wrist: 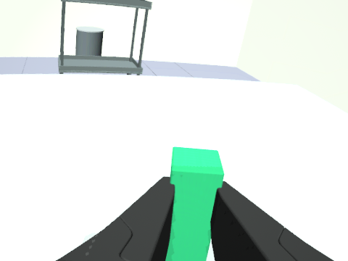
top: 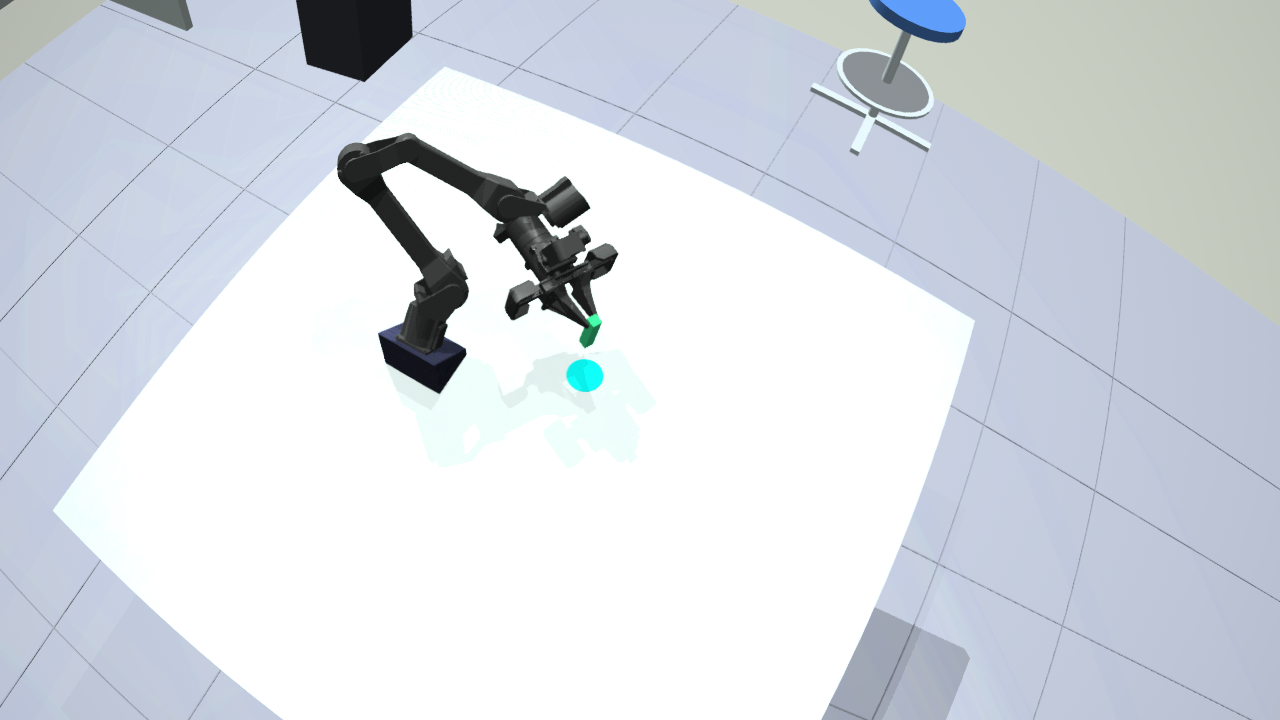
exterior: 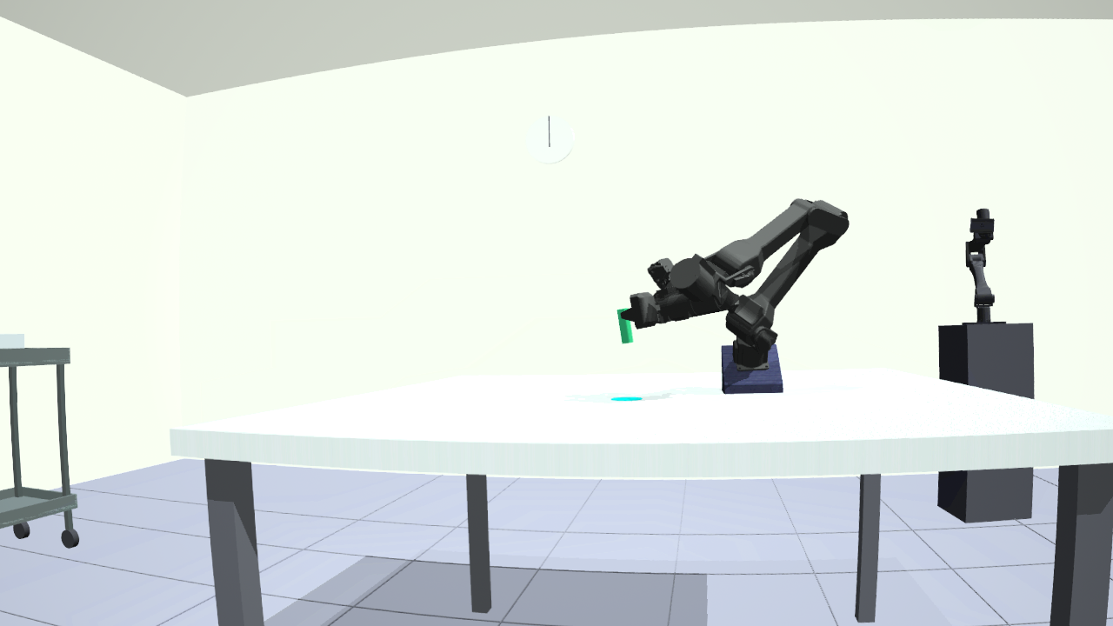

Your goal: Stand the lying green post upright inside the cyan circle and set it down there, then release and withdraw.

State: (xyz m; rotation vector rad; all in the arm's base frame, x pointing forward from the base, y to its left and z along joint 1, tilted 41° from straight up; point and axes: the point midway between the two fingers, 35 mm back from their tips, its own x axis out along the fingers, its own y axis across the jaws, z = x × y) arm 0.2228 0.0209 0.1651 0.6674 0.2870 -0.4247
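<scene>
The green post (top: pixel 588 332) (exterior: pixel 625 327) (wrist: pixel 193 214) is in the air, close to upright, with a slight lean in the exterior view. My gripper (top: pixel 591 320) (exterior: pixel 624 315) (wrist: pixel 192 190) is shut on it near its upper end, with a finger on each side in the wrist view. The post's lower end hangs free, well above the table. The cyan circle (top: pixel 584 376) (exterior: pixel 626 399) lies flat on the table, below the post in the exterior view. The circle does not show in the wrist view.
The arm's dark base block (top: pixel 421 360) (exterior: pixel 751 380) stands on the white table (top: pixel 716 537) (exterior: pixel 544 459). Off the table are a blue stool (top: pixel 921 16), a grey cart (exterior: pixel 35 356) (wrist: pixel 101 64) and a dark pedestal (top: pixel 355 35) (exterior: pixel 1000 420) with another arm on it.
</scene>
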